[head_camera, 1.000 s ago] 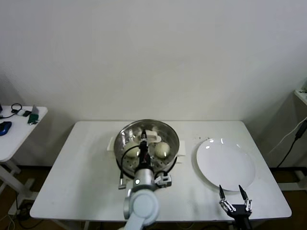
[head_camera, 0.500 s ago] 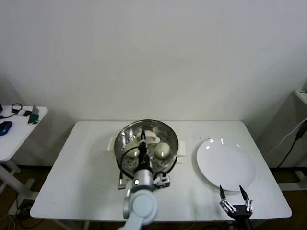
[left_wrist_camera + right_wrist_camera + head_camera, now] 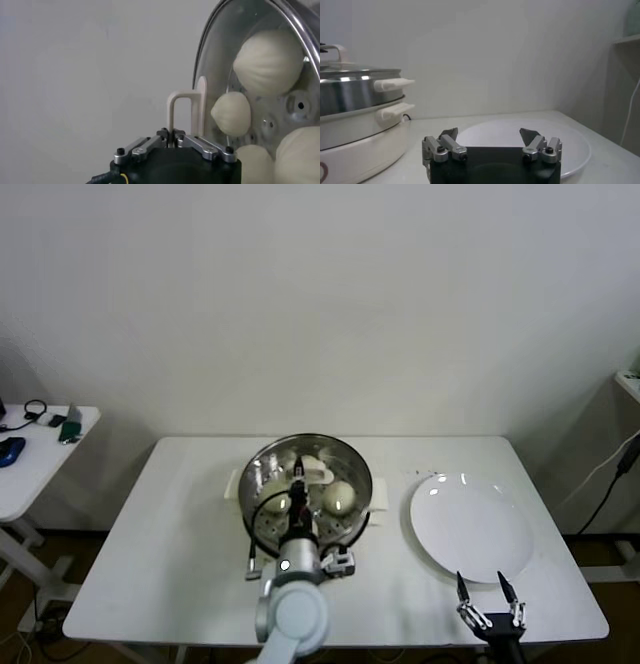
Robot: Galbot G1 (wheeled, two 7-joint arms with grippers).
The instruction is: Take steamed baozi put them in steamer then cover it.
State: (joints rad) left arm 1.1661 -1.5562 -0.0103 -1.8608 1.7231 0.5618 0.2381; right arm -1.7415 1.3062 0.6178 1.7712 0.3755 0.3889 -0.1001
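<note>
From my head, the round shiny stainless-steel steamer [image 3: 308, 489] on its white base is my landmark, standing mid-table. The round clear glass cover [image 3: 310, 474] with its metal rim sits on top of it, and through the glass I see the smooth cream-white steamed baozi [image 3: 340, 498] lying inside on the perforated floor. My left gripper [image 3: 299, 484] hangs over the steamer's middle, pinched on the cover's cream-white flat handle [image 3: 312, 468]; I judge that I hold it there to seat the lid squarely before I let go. My right gripper [image 3: 486, 592] waits well to the right of the steamer, near the table's front edge, just in front of the flat white round plate [image 3: 470, 527], which has no buns on it, so this arm has nothing to do here

From my left wrist, my left gripper [image 3: 173, 133] has its fingers drawn together on the thin upright leg of the handle [image 3: 187, 111]. Beyond it the glass cover [image 3: 212, 60] shows the baozi [image 3: 231, 113] beneath: pale, plump, with pleats running up to the crown. At least four are in sight, so loading looks done

From my right wrist, my right gripper [image 3: 490, 137] stands with fingers wide apart, gripping nothing, low over the table. The steamer [image 3: 357, 97] is off to one side with the cover's rim [image 3: 355, 74] level on it, and the plate [image 3: 515, 137] lies just beyond my fingers
</note>
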